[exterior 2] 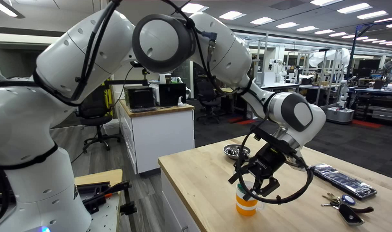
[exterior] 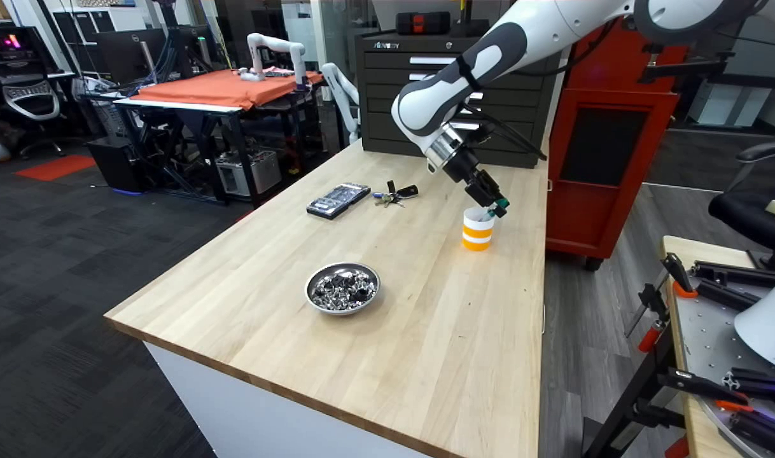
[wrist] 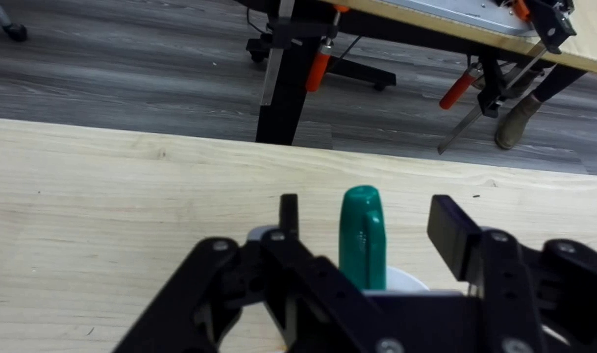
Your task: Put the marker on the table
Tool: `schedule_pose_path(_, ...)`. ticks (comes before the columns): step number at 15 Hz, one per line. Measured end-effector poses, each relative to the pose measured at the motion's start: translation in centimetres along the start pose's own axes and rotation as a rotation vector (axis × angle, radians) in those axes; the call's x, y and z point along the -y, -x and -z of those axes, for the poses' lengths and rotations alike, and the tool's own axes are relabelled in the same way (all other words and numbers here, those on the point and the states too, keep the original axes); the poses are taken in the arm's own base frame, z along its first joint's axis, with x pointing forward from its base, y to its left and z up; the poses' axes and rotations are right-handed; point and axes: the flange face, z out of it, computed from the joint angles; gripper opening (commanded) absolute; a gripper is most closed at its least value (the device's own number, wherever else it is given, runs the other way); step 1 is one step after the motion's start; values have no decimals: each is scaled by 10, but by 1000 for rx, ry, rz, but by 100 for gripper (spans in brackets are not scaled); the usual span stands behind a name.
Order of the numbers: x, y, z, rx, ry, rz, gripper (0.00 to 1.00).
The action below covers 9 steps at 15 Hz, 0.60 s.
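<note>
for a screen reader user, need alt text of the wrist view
A green marker shows between the jaws of the open gripper, a gap on each side, above a pale wood table. Part of a cup shows beside the marker; red-handled clamps and floor appear beyond.

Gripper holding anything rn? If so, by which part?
Nothing held. The gripper is open; the wrist view shows a gap on each side of the marker, which leans in the mug.

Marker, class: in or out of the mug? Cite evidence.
In: the marker leans in the mug, its green end above the rim.
</note>
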Motion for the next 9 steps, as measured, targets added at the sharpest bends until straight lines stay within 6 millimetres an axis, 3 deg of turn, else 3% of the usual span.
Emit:
schedule_pose_path(6,-2,3,4,-7,7,-2,1)
schedule_pose_path(9,-3,6,9,-15,17,-5,6)
